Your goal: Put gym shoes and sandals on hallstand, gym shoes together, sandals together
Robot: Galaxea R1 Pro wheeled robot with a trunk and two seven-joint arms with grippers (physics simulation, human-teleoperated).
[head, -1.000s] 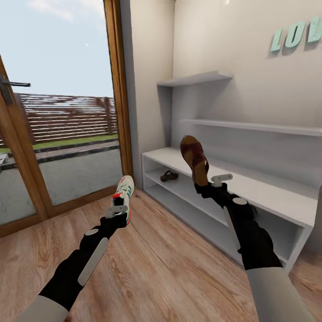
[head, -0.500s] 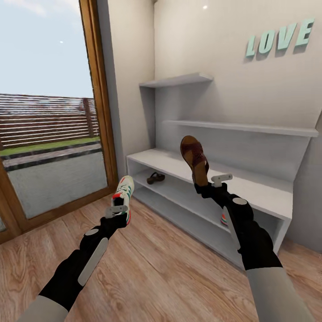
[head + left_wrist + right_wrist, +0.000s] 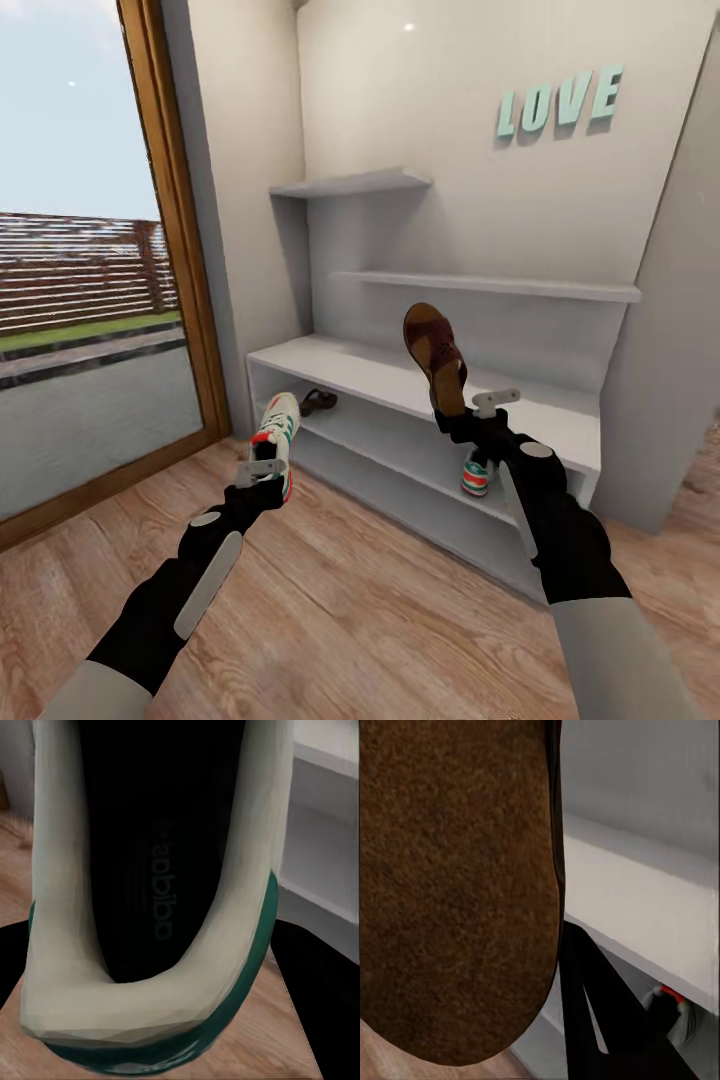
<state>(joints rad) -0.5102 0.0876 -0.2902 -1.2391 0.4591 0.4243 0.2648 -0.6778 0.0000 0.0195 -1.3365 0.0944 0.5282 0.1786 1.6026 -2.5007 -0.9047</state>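
**2 shoes in hand, 2 already on the rack**

Count: 2 gym shoes, 2 sandals.

L gripper has its fingers clamped on gym shoe no. 1, held upright above the corridor floor, just in front of the hallstand. White upper, green side stripes, red accents. L wrist view: the shoe seen from above, w/ rounded pale rim, green heel band, dark insole w/ faint lettering.

R gripper has its fingers closed on sandal no. 1, held upright, toe up, in front of the hallstand's flat top. Dark brown, leather-look, woven straps. R wrist view: the sandal shows a grainy brown, rounded surface.

Sandal no. 2 lies on the upper open tier, near the L end. Gym shoe no. 2 sits on the same tier further R, partly behind the R arm; also glimpsed in R wrist view. The two are well apart.

Hallstand: pale grey, smooth, 2 open tiers, flat top, tall back panel w/ 2 upper shelves. Floor: light brown wood planks, visible grain. Teal "LOVE" letters on the wall; wood-framed glass door to the L.
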